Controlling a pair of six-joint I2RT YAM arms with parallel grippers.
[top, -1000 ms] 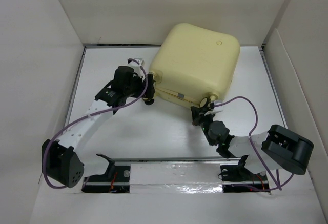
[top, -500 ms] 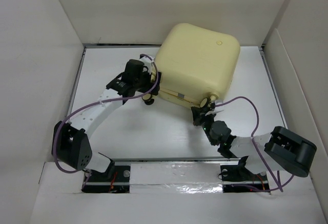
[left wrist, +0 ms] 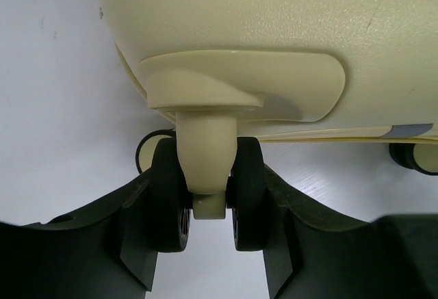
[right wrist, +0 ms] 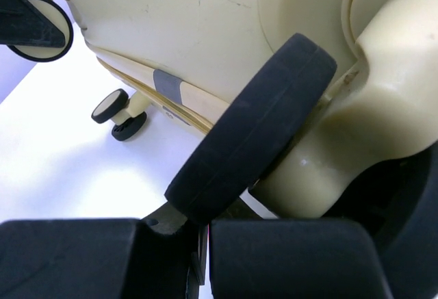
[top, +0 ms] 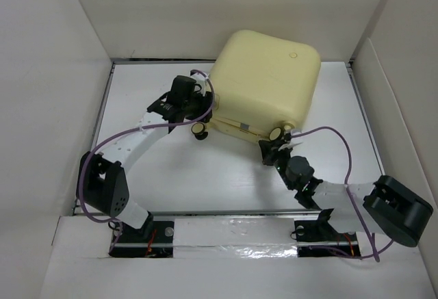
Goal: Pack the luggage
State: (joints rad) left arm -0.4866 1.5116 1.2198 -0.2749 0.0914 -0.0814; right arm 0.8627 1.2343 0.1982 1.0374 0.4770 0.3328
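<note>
left hand (left wrist: 209, 206) clamps a twin-wheel caster (left wrist: 205, 152) of the pale yellow luggage (top: 263, 80), lying closed toward the counter's (top: 171, 176) far right corner; right hand (right wrist: 205, 244) is clenched against another wheel (right wrist: 253, 128). likely stiff, slick, bulky; casters give purchase.

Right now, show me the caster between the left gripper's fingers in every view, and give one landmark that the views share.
Top external: hidden under the left gripper, at the near-left corner of the luggage.
Left wrist: the caster sits at centre, flanked by the fingers.
Right wrist: top-left corner, half behind one of those fingers.
Shared landmark: the grey patch on the luggage seam, far right in the left wrist view, left of centre in the right wrist view.
</note>
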